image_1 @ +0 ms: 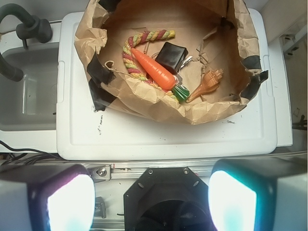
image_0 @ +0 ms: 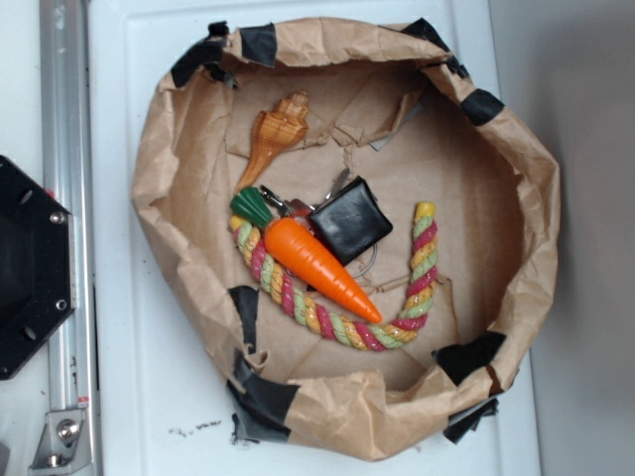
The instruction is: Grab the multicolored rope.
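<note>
One multicolored rope [image_0: 337, 322] is lying in a U-shaped curve at the centre of the frame inside a brown paper bowl [image_0: 516, 169], both ends pointing up-frame. One orange carrot [image_0: 317, 260] is resting diagonally across it, beside one black pouch [image_0: 352, 218] and one tan shell [image_0: 276, 134]. The gripper [image_1: 151, 195] is hovering wide open at the wrist view's bottom edge, holding nothing.
</note>
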`<state>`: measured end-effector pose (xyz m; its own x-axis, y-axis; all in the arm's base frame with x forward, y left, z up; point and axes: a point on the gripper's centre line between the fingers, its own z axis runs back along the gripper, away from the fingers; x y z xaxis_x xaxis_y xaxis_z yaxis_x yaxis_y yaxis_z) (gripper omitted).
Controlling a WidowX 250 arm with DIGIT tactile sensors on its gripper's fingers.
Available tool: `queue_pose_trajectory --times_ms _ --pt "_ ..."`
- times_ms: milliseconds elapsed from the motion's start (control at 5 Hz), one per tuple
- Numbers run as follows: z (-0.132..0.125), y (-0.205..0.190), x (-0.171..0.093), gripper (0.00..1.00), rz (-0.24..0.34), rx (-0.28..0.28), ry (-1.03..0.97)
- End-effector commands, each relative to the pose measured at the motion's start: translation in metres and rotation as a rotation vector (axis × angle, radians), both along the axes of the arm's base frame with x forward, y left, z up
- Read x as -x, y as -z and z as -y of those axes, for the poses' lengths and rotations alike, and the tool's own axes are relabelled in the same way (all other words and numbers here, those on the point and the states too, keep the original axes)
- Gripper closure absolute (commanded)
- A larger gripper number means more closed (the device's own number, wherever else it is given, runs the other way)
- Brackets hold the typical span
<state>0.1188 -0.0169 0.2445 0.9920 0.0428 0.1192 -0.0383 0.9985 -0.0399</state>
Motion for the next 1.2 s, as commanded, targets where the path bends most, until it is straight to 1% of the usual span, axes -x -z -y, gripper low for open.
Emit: queue_pose_trajectory --times_ms 0,200,400,600,800,1000 --pt "0.0 0.0 0.0 0.0 0.0 0.0 0.0" --pt "0.006 0.025 -0.05 0.0 0.063 -0.009 -0.098" --pt "0.016 0.042 -0.102 0.0 0.163 0.051 -0.185" --pt "0.014 0.057 -0.146 0.0 0.254 0.111 -0.246" --pt "0.012 0.091 -0.17 0.0 0.237 0.141 -0.249" --pt "-0.016 0.125 -0.185 0.0 0.202 0.107 -0.255"
